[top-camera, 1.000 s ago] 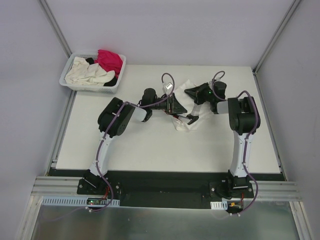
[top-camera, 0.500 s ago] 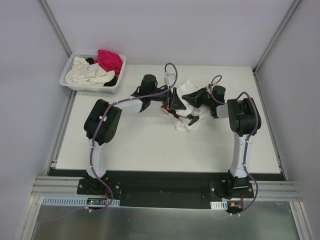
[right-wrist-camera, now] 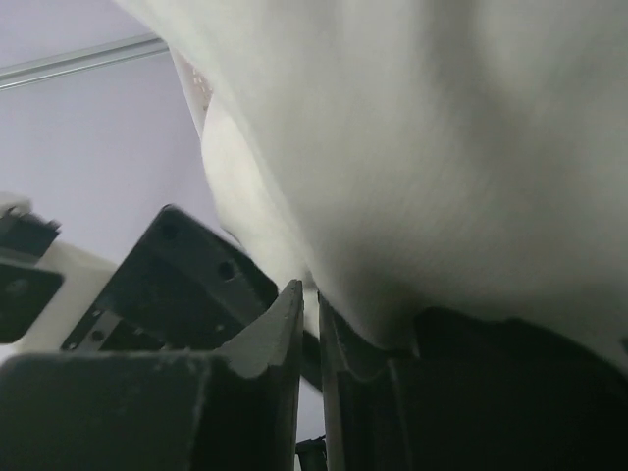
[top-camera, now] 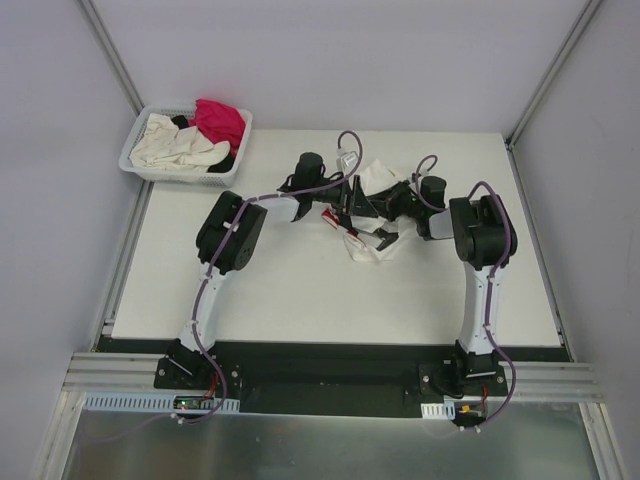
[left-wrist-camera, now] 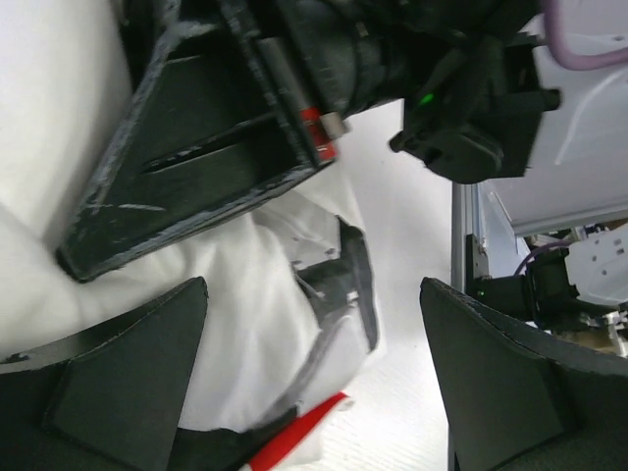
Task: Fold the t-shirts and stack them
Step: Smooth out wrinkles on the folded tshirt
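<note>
A white t-shirt with red print (top-camera: 372, 245) lies bunched at the middle of the table, and part of it is lifted between the two grippers. My left gripper (top-camera: 346, 205) is at the shirt's left side. In the left wrist view it (left-wrist-camera: 314, 294) stands wide open over the white cloth (left-wrist-camera: 245, 294) and a strip of red print (left-wrist-camera: 299, 437), gripping nothing. My right gripper (top-camera: 392, 200) is at the shirt's upper right. In the right wrist view it (right-wrist-camera: 312, 294) is shut on a fold of the white cloth (right-wrist-camera: 412, 147), which drapes over it.
A white slotted basket (top-camera: 133, 166) stands at the table's back left corner, holding a cream shirt (top-camera: 175, 145), a magenta one (top-camera: 220, 120) and a black one (top-camera: 228, 160). Grey walls stand close on both sides. The two grippers are almost touching.
My left arm has swung its elbow and wrist about while its open gripper stays at the shirt's left side. My right wrist has shifted left toward the shirt, still holding cloth.
</note>
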{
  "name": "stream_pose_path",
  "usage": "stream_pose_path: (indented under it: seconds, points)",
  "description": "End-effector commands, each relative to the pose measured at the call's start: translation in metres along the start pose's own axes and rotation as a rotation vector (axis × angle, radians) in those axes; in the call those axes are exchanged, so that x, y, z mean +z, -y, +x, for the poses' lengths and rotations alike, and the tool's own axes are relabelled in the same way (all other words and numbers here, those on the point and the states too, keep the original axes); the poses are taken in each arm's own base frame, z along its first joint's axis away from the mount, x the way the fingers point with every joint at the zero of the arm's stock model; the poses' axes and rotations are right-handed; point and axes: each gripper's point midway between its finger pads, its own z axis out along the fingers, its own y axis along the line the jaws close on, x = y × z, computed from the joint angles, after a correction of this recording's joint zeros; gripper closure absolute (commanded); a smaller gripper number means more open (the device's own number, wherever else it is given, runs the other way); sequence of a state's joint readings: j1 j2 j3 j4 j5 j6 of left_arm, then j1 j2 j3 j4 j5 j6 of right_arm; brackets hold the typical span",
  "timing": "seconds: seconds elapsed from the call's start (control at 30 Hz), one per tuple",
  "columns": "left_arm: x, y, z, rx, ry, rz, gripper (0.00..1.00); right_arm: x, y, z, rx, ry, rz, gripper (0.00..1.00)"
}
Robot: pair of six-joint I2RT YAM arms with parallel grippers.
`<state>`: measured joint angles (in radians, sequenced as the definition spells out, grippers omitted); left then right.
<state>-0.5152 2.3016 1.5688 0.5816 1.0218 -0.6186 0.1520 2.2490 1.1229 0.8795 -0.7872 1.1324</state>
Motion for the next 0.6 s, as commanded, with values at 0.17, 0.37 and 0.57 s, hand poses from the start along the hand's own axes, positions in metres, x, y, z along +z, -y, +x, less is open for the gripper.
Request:
stream_pose_path:
  seconds: [0.17, 0.37, 0.57]
  points:
    - [0.011, -0.014, -0.005, -0.031, 0.022, 0.075, 0.11, 0.002, 0.02, -0.023, -0.008, 0.05, 0.015, 0.85]
    - [0.005, -0.02, 0.011, -0.055, 0.007, 0.062, 0.11, 0.003, 0.024, -0.045, -0.002, 0.091, 0.027, 0.86]
    - [-0.008, -0.032, 0.015, -0.083, 0.023, 0.035, 0.11, 0.003, 0.025, -0.067, -0.003, 0.128, 0.05, 0.85]
